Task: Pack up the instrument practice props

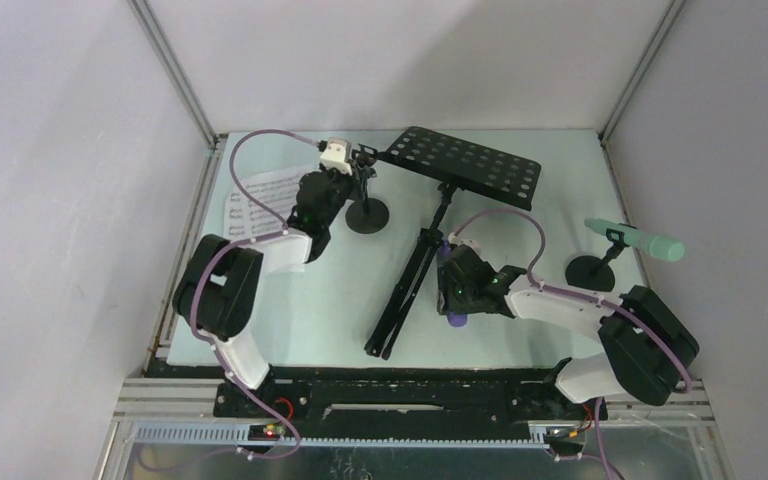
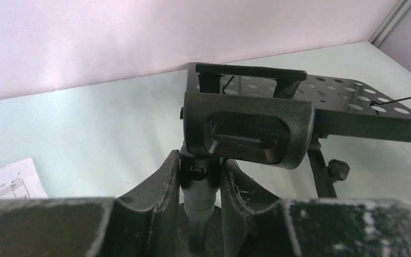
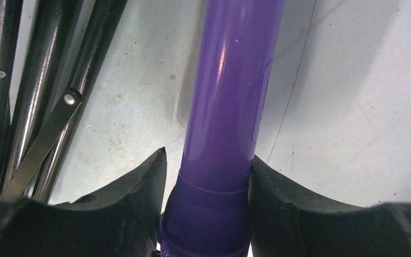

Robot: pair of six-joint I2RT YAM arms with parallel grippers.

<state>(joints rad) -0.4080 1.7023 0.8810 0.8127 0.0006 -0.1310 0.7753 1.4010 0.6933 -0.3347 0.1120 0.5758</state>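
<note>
Now clenching, with the right gripper, the glossy purple plastic microphone by its thicker collar, just beside the folded black metal tripod legs on the pale tabletop; probably handling as light, rigid, slippery. Pinching, with the left gripper, the thin stem of the short black round-based mic holder, below its clip, near the perforated plate; likely handling as stiff, bottom-heavy.
</note>
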